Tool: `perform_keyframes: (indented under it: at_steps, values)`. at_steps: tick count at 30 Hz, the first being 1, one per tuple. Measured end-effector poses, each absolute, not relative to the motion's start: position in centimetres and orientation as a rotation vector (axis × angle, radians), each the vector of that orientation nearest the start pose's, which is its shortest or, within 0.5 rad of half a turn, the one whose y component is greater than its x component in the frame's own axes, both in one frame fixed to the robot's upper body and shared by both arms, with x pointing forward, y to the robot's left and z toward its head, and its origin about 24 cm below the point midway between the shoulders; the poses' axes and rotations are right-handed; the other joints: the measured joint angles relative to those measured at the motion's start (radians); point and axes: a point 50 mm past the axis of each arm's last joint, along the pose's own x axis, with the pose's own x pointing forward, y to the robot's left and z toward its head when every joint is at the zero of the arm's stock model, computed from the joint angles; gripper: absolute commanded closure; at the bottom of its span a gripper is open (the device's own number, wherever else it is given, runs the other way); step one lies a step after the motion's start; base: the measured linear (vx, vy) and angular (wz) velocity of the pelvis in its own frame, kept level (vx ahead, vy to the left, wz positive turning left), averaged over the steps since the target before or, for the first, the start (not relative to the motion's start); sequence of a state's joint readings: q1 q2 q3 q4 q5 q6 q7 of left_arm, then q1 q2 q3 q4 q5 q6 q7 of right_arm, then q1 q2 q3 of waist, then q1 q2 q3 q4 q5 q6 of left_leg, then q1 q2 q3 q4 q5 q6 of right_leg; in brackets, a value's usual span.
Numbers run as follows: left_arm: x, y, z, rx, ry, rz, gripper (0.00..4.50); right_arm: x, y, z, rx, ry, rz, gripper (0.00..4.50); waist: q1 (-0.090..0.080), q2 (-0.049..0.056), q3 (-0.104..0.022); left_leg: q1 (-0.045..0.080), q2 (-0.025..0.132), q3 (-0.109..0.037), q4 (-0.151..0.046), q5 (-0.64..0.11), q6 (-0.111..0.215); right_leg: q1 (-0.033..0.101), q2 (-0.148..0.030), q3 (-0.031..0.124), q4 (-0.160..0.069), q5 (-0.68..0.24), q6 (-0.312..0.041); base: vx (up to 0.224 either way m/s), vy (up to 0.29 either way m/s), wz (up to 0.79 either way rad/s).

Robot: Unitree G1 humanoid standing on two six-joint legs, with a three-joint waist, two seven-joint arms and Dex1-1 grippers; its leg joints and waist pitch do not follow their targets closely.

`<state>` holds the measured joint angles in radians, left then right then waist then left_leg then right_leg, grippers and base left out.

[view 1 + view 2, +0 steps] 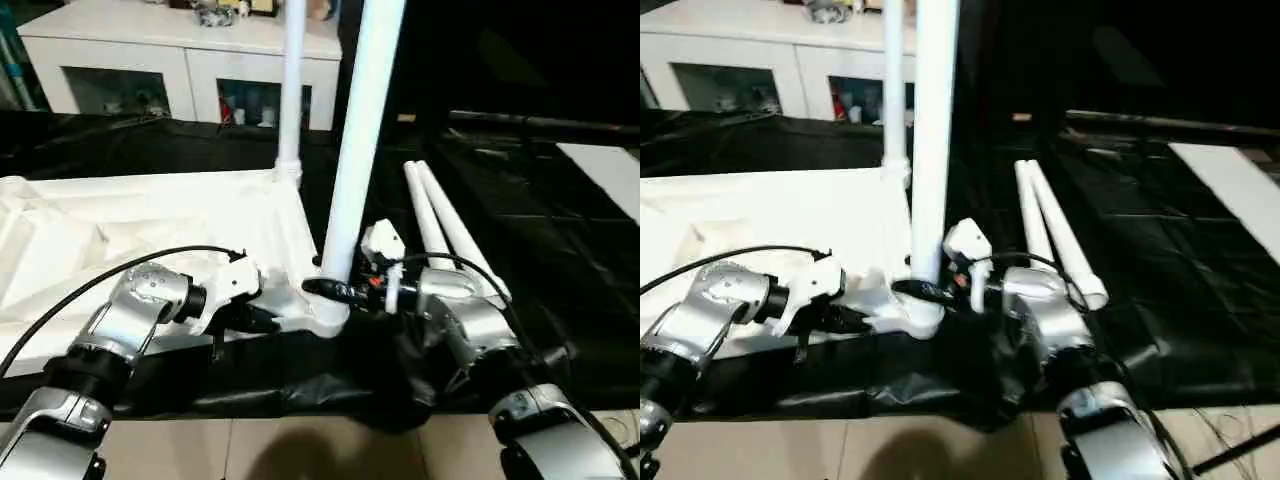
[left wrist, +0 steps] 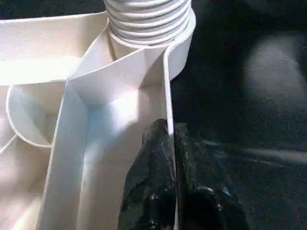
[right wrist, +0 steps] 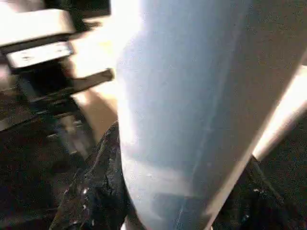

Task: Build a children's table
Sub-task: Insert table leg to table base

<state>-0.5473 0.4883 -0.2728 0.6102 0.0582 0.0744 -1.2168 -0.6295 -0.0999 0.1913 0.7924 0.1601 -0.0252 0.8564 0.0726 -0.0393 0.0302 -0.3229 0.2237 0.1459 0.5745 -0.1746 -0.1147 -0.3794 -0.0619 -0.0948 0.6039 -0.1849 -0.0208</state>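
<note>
1. The white plastic table top [image 1: 150, 225] lies upside down, ribbed underside up, on a counter draped in black sheeting [image 1: 560, 300]; in the head view it fills the 9 o'clock side.
2. A long tapered white tube leg [image 1: 360, 140] stands upright in the round corner socket [image 1: 328, 310] nearest the robot, close to the middle of the head view.
3. A second white tube leg [image 1: 292, 90] stands upright in the far corner socket, toward 12 o'clock from the first.
4. Two more white tube legs [image 1: 445, 225] lie side by side on the black sheeting, touching each other, toward 3 o'clock of the standing leg.
5. The right claw [image 1: 325, 288] reaches in from 3 o'clock and is clamped on the base of the near leg, one black finger on each side of the tube, just above the socket; its wrist view shows the tube between the two fingers [image 3: 91, 191].
6. The left claw [image 2: 172, 158] comes from 9 o'clock; its two black fingers are together, pinching the thin outer rim wall of the table top just beside the near socket, where the leg's ribbed collar [image 2: 146, 21] sits.
7. A white cabinet with glass doors [image 1: 180, 70] stands behind the counter, toward 11 o'clock.
8. Pale floor tiles [image 1: 300, 450] show at 6 o'clock, below the counter edge.
</note>
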Motion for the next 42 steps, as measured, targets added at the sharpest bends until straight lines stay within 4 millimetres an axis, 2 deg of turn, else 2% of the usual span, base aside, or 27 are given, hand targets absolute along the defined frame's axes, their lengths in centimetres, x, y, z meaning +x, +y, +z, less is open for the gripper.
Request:
perform_keyframes:
  at_steps: [2, 3, 4, 5, 6, 7, 8, 9, 10, 11, 12, 13, 15, 18, 23, 28, 30, 32, 33, 36, 39, 42]
  values:
    - [31.5, 17.6, 4.1, 0.458, 0.574, -1.178, 4.5, 33.6, -6.5, 4.2, -0.018, 0.217, 0.96, 2.65, -0.015, 0.008, 0.005, 0.003, 0.001, -0.01, -0.001, 0.0, 0.0, 0.008, 0.0, -0.021, -0.02, 0.0, 0.0, -0.06, 0.026, -0.14]
    - [31.8, 17.4, 4.0, 0.444, 0.582, -1.144, 4.5, 34.0, -6.3, 4.1, -0.01, 0.225, 0.899, 2.65, -0.021, 0.015, 0.009, 0.008, 0.003, -0.016, -0.002, -0.001, 0.0, 0.017, -0.001, -0.034, -0.033, 0.0, 0.0, -0.077, 0.042, -0.1]
    - [32.2, 17.1, 3.9, 0.436, 0.589, -1.101, 4.5, 34.4, -6.0, 4.1, -0.005, 0.235, 0.824, 2.65, -0.03, 0.025, 0.014, 0.008, 0.007, -0.03, -0.004, -0.001, 0.0, 0.036, -0.006, -0.059, -0.048, -0.002, -0.001, -0.077, 0.042, -0.1]
    - [32.4, 16.8, 3.9, 0.433, 0.59, -1.076, 4.5, 34.7, -5.8, 4.1, -0.005, 0.242, 0.772, 2.65, -0.025, 0.028, 0.018, 0.001, 0.012, -0.029, -0.008, -0.001, 0.0, 0.038, -0.012, -0.064, -0.022, -0.019, -0.007, -0.107, 0.01, -0.07]
    - [32.7, 16.2, 3.9, 0.435, 0.588, -1.063, 4.5, 34.8, -6.0, 4.0, -0.007, 0.248, 0.736, 2.65, -0.023, 0.023, 0.018, -0.007, 0.012, -0.024, -0.003, 0.0, 0.0, 0.038, -0.021, -0.049, 0.04, -0.057, -0.03, -0.074, -0.047, 0.13]
    - [33.1, 15.5, 4.0, 0.425, 0.585, -1.018, 4.5, 35.2, -6.1, 4.2, -0.002, 0.243, 0.669, 2.65, 0.0, -0.01, 0.008, -0.002, 0.009, 0.028, -0.004, 0.0, 0.0, 0.039, -0.033, 0.008, 0.101, -0.098, -0.003, -0.074, -0.047, 0.13]
    - [33.5, 15.3, 4.2, 0.413, 0.578, -0.975, 4.5, 35.7, -5.8, 4.5, -0.005, 0.244, 0.621, 2.65, 0.013, -0.024, 0.009, 0.001, 0.003, 0.03, 0.004, -0.002, -0.002, 0.021, -0.032, 0.023, 0.114, -0.118, 0.017, 0.019, -0.106, 0.03]
    - [33.7, 14.8, 4.2, 0.389, 0.596, -0.93, 4.5, 36.1, -5.4, 4.7, 0.001, 0.249, 0.557, 2.65, 0.029, -0.022, 0.008, -0.002, -0.002, 0.021, 0.033, -0.034, 0.004, 0.011, -0.031, 0.02, 0.113, -0.119, 0.016, 0.063, -0.08, -0.38]
    - [34.0, 13.9, 4.3, 0.371, 0.608, -0.904, 4.5, 36.4, -5.5, 4.7, 0.001, 0.262, 0.481, 2.65, 0.043, -0.004, -0.002, -0.005, -0.014, -0.003, 0.042, -0.039, 0.009, 0.008, -0.03, 0.009, 0.111, -0.118, 0.015, 0.063, -0.08, -0.38]
    - [34.1, 13.3, 4.4, 0.357, 0.616, -0.892, 4.5, 36.6, -5.5, 4.8, 0.005, 0.263, 0.445, 2.65, 0.051, -0.001, -0.005, -0.01, -0.02, -0.014, 0.035, -0.026, -0.007, 0.003, -0.028, 0.004, 0.106, -0.112, 0.014, 0.034, -0.018, -0.23]
    - [34.1, 12.6, 4.4, 0.344, 0.616, -0.878, 4.5, 36.7, -5.6, 4.9, 0.009, 0.266, 0.407, 2.65, 0.05, -0.007, -0.007, -0.014, -0.018, -0.013, 0.026, -0.024, -0.009, 0.001, -0.026, 0.004, 0.094, -0.09, 0.008, 0.0, 0.0, 0.0]
    - [34.1, 12.0, 4.5, 0.334, 0.618, -0.863, 4.5, 36.9, -5.7, 5.0, 0.008, 0.271, 0.375, 2.65, 0.046, -0.008, -0.008, -0.013, -0.015, -0.006, 0.021, -0.023, -0.01, 0.0, -0.022, 0.006, 0.085, -0.075, -0.001, 0.0, 0.0, 0.0]
    - [34.2, 11.6, 4.6, 0.327, 0.627, -0.834, 4.5, 37.1, -5.5, 5.1, 0.017, 0.276, 0.335, 2.65, 0.044, -0.005, -0.006, -0.018, -0.014, -0.004, 0.018, -0.023, -0.011, 0.002, -0.019, 0.007, 0.076, -0.068, -0.003, 0.0, 0.0, 0.0]
    - [34.1, 11.3, 4.7, 0.329, 0.641, -0.805, 4.5, 37.2, -5.1, 5.2, 0.02, 0.285, 0.298, 2.65, 0.044, -0.004, -0.005, -0.017, -0.014, -0.004, 0.015, -0.023, -0.01, 0.002, -0.019, 0.007, 0.071, -0.07, 0.002, 0.0, 0.0, 0.0]
    - [34.0, 11.6, 5.0, 0.344, 0.643, -0.783, 4.5, 37.3, -4.3, 5.6, 0.022, 0.272, 0.281, 2.65, 0.041, -0.003, -0.005, -0.019, -0.015, -0.003, 0.0, -0.023, -0.01, 0.003, -0.016, 0.007, 0.05, -0.06, 0.005, 0.0, 0.0, 0.0]
    - [34.1, 11.7, 5.3, 0.346, 0.625, -0.784, 4.5, 37.4, -4.1, 5.9, 0.017, 0.243, 0.298, 2.65, 0.039, -0.002, -0.005, -0.022, -0.014, -0.002, -0.002, -0.023, -0.01, 0.001, -0.014, 0.007, 0.043, -0.053, 0.0, 0.0, 0.0, 0.0]
    - [34.1, 11.9, 5.4, 0.35, 0.615, -0.788, 4.5, 37.4, -4.3, 6.0, 0.032, 0.228, 0.32, 2.09, 0.039, -0.002, -0.005, -0.026, -0.014, -0.002, -0.002, -0.022, -0.009, -0.002, -0.014, 0.007, 0.042, -0.053, 0.0, 0.0, 0.0, 0.0]
    - [34.1, 12.1, 5.5, 0.357, 0.601, -0.79, 4.5, 37.4, -4.3, 5.9, 0.062, 0.232, 0.347, 1.95, 0.037, -0.001, -0.003, -0.026, -0.014, -0.001, -0.002, -0.022, -0.009, -0.003, -0.014, 0.007, 0.042, -0.053, 0.0, 0.0, 0.0, 0.0]
    - [34.2, 12.2, 5.6, 0.363, 0.596, -0.787, 4.5, 37.1, -4.4, 5.1, 0.066, 0.261, 0.352, 1.92, 0.036, 0.0, -0.002, -0.028, -0.014, -0.001, -0.002, -0.022, -0.009, -0.004, -0.014, 0.007, 0.041, -0.053, 0.0, 0.0, 0.0, 0.0]
    - [34.2, 13.0, 5.9, 0.384, 0.562, -0.811, 4.5, 37.1, -4.5, 5.3, 0.087, 0.238, 0.406, 1.64, 0.028, 0.008, 0.005, -0.03, -0.014, 0.0, -0.002, -0.02, -0.006, -0.005, -0.014, 0.008, 0.04, -0.053, 0.0, 0.0, 0.0, 0.0]
    - [34.2, 13.6, 6.3, 0.403, 0.528, -0.855, 4.5, 37.2, -5.0, 5.5, 0.121, 0.225, 0.482, 1.44, 0.023, 0.009, 0.011, -0.033, -0.013, 0.0, -0.002, -0.016, -0.002, -0.01, -0.013, 0.007, 0.04, -0.054, -0.001, 0.0, 0.0, 0.0]
    - [34.1, 14.1, 6.7, 0.415, 0.499, -0.908, 4.5, 37.3, -5.8, 6.3, 0.135, 0.188, 0.6, 1.33, 0.023, 0.009, 0.013, -0.048, -0.013, 0.001, 0.001, -0.006, 0.011, -0.023, -0.014, 0.007, 0.041, -0.053, -0.001, 0.0, 0.0, 0.0]
